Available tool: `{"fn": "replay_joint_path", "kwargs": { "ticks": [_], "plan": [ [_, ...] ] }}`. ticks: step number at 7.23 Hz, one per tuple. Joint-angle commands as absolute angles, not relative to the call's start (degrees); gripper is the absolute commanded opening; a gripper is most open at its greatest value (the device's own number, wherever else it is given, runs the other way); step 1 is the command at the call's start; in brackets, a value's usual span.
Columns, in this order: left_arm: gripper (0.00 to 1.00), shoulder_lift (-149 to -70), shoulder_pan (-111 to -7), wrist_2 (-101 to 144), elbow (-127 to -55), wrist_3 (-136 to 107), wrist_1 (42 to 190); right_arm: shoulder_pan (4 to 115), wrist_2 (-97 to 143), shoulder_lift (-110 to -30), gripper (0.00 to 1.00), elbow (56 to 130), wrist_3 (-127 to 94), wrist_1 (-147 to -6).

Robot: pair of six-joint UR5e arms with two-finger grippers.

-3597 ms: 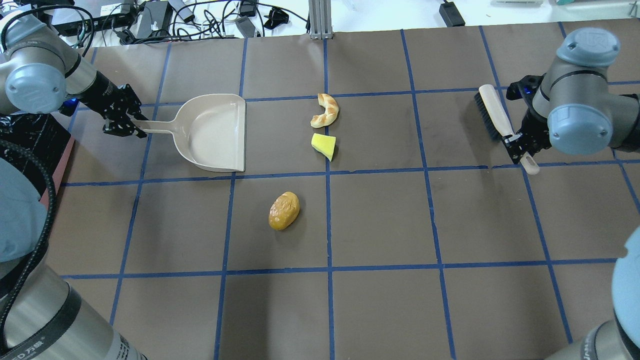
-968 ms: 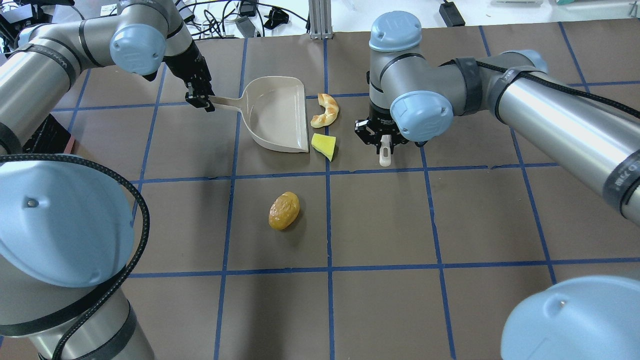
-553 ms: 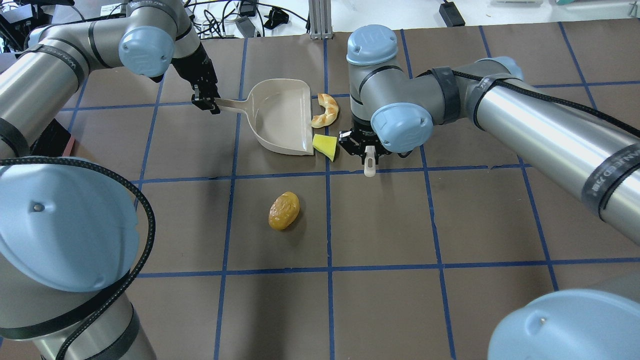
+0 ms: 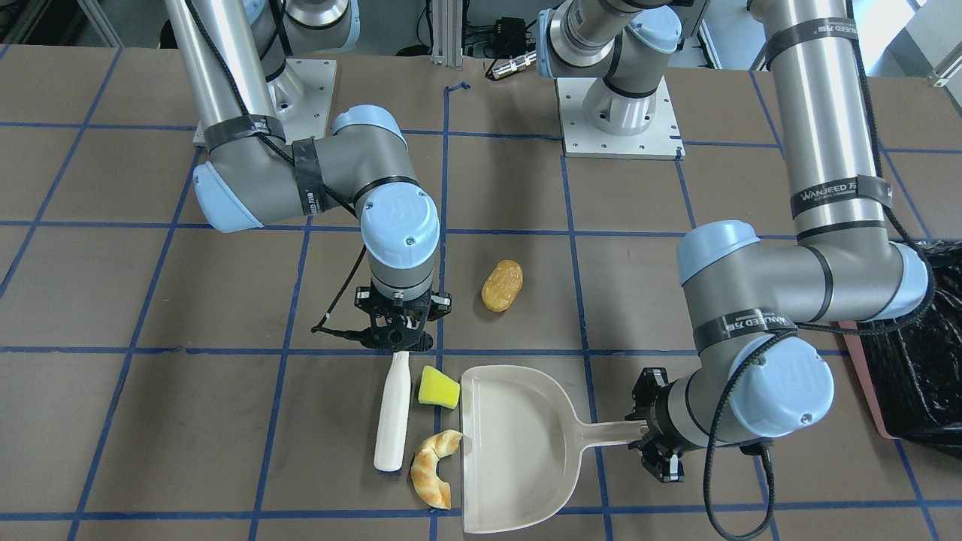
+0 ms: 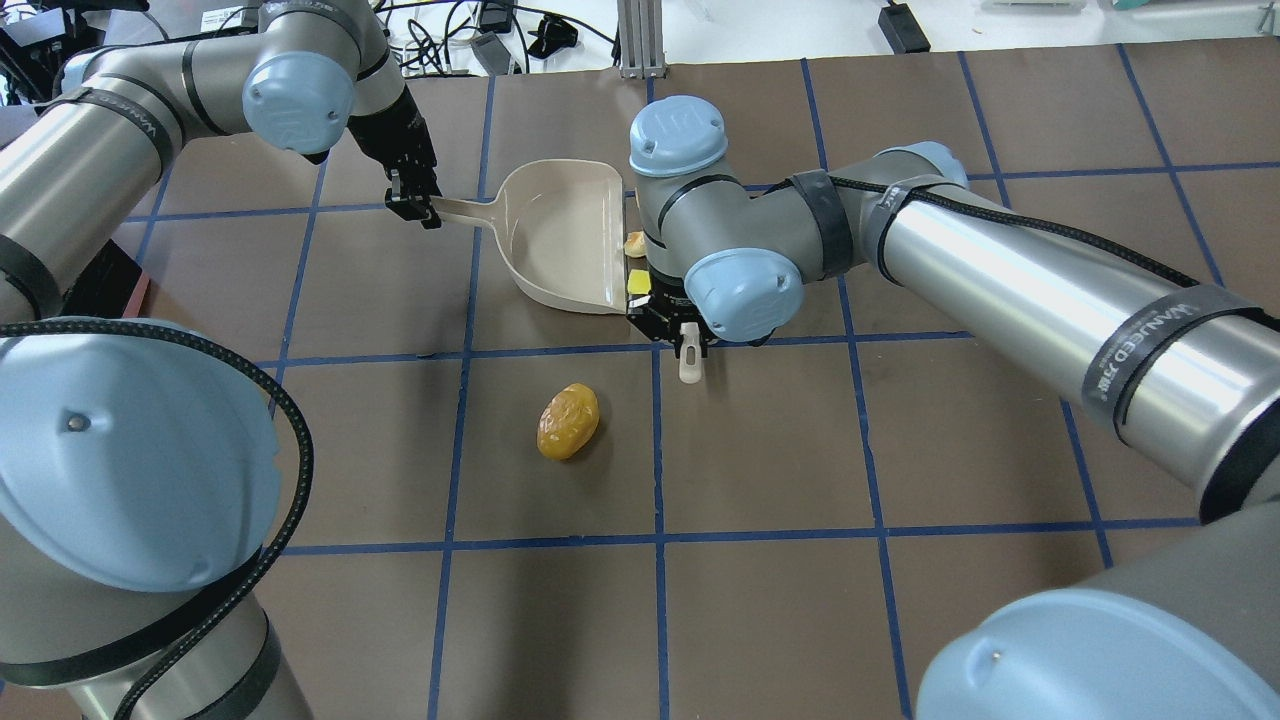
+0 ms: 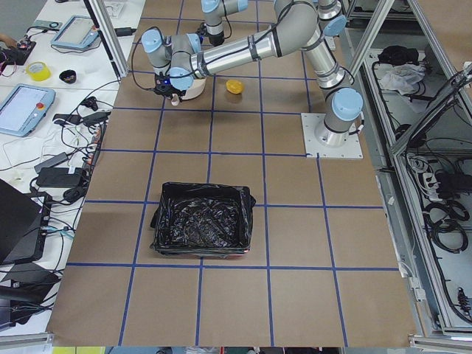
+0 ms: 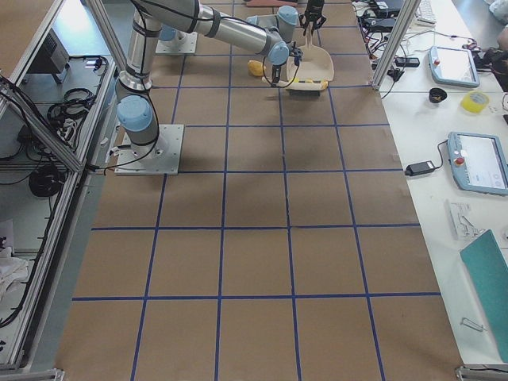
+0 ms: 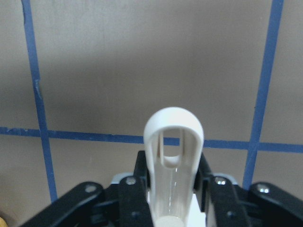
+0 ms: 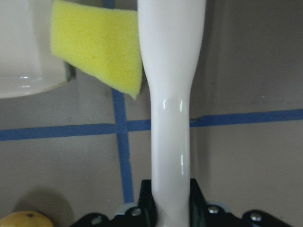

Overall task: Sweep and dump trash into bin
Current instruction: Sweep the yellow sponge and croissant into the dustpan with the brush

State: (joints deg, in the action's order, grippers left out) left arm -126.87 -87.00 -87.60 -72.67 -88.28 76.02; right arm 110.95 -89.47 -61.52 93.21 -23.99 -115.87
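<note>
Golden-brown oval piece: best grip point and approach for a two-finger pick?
Straight down from above, closing across the narrow middle of the golden-brown oval. It lies flat on the table with nothing beside it; its rounded, tapering ends would likely slip.

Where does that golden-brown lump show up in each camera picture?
Front-facing: golden-brown lump, centre.
Overhead: just left of centre.
Exterior left: far top, middle.
Exterior right: top, middle.
Left wrist: not clearly visible.
Right wrist: bottom-left corner.
Shared landmark: the beige dustpan.
</note>
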Motion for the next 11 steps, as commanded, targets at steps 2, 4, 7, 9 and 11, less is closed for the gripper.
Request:
{"fn": "replay_joint_path", "kwargs": {
  "ticks": [2,4,7,9,11],
  "plan": [
    [0.00,-126.8,-87.1,-87.5,-72.9,-88.4,76.1,113.9,-88.2,-59.7,0.00,89.6,-28.7,-117.3],
    [0.00,-126.7,-87.7,-87.5,-73.9,-88.4,76.0,114.0,-85.3,-59.7,0.00,88.9,-29.7,-117.2],
    [0.00,-127.2,-87.7,-87.1,-74.1,-88.3,75.3,114.0,-84.5,-59.6,0.00,88.9,-29.7,-117.2],
    [0.00,-127.3,-87.7,-86.7,-74.3,-87.7,74.4,114.0,-82.5,-59.6,0.00,88.9,-30.4,-117.2],
    [0.00,-126.9,-87.4,-81.0,-76.0,-86.1,73.4,113.4,-90.9,-61.0,0.00,88.5,-28.5,-115.6]
  ]
}}
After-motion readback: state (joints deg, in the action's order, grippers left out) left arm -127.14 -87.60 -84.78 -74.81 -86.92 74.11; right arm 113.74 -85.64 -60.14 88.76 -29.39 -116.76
